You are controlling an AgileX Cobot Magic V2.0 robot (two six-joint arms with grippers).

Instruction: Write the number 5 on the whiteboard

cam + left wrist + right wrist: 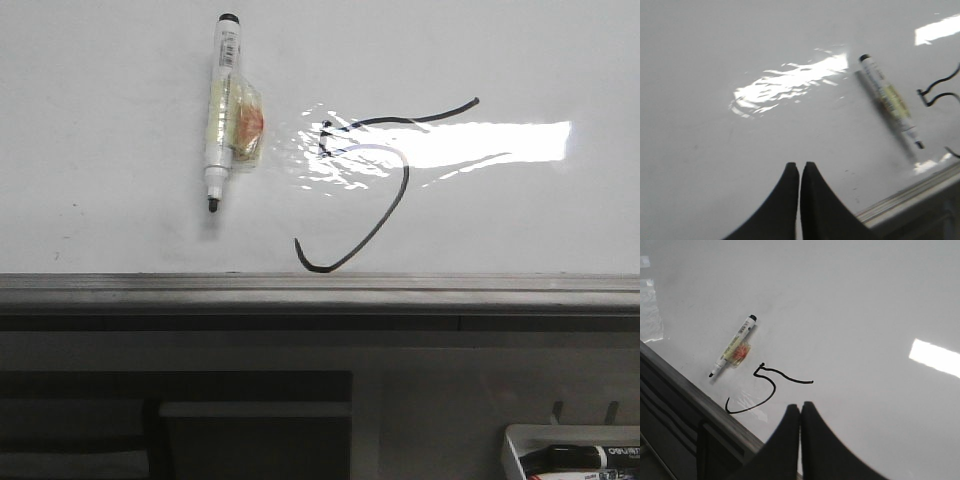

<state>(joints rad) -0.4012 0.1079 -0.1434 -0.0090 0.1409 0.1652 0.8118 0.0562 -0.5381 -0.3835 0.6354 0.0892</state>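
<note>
On my front feed the whiteboard (120, 230) fills the upper part of the picture, glossy white, with a hard bar of glare across its right half and rippled reflections beside it. The number 5 (385, 190) is drawn in thin black line through that glare: slanted top stroke, short stem, a long open hook ending just above the grey edge rail (300, 290). Left of it, apart from the line, a white marker (222, 110) lies on the board, uncapped tip toward the rail, with a yellowish wad stuck to its barrel. Below the rail I see dark framing and, at lower right, a white tray (520, 440) holding a capped marker. The left fingers (799, 172) are pressed together, holding nothing, above bare board. The right fingers (800, 412) are likewise closed and empty, near the 5.
</note>
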